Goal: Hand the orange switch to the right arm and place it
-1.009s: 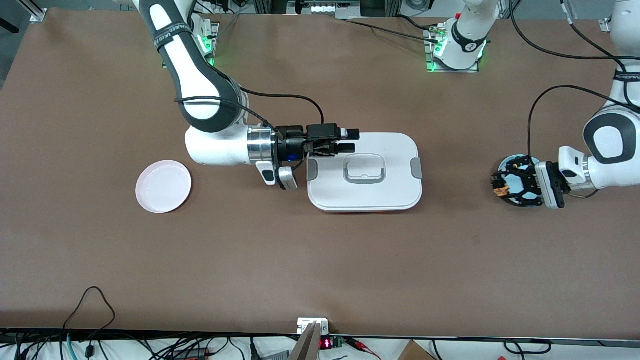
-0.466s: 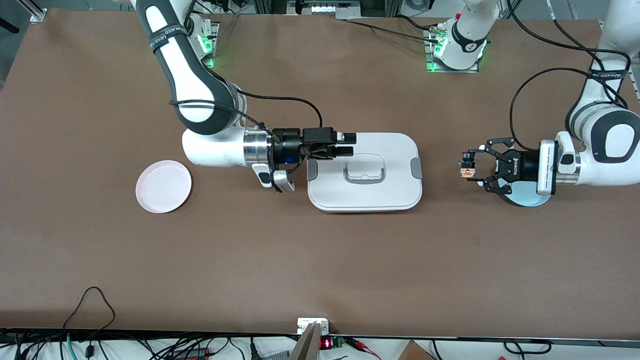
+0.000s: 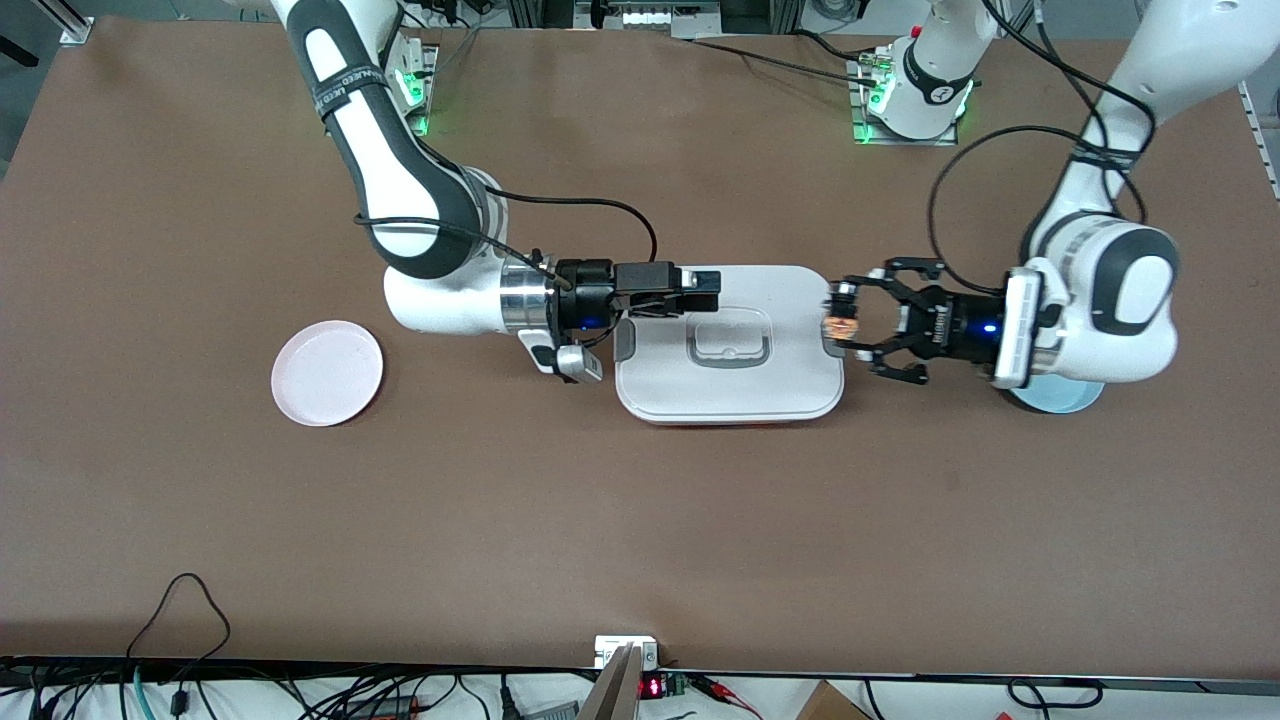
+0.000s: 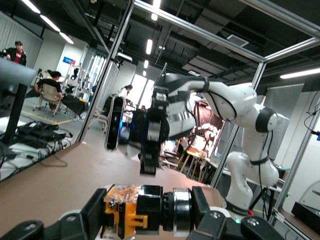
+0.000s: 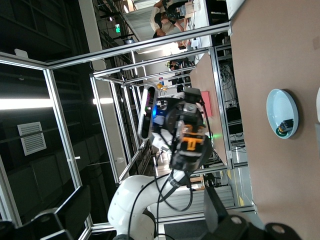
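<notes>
The orange switch (image 3: 838,330), tiny and black with an orange-yellow part, is clamped in my left gripper (image 3: 843,325), a black claw. It is held in the air over the end of the white lidded box (image 3: 780,290) toward the left arm's end. In the left wrist view the switch (image 4: 135,210) sits crosswise between the pads. My right gripper (image 3: 700,287), with slim black fingers, is open and empty over the box's other end and points at the switch. A gap of about the lid's handle separates them. The right wrist view shows the switch (image 5: 191,141) straight ahead.
A pink plate (image 3: 327,372) lies toward the right arm's end of the table. A light blue dish (image 3: 1060,398) lies under the left wrist; in the right wrist view it (image 5: 280,107) holds a small dark part.
My left gripper has carried the switch from over the blue dish to the box's end, toward my right gripper. The right gripper has stayed where it was.
</notes>
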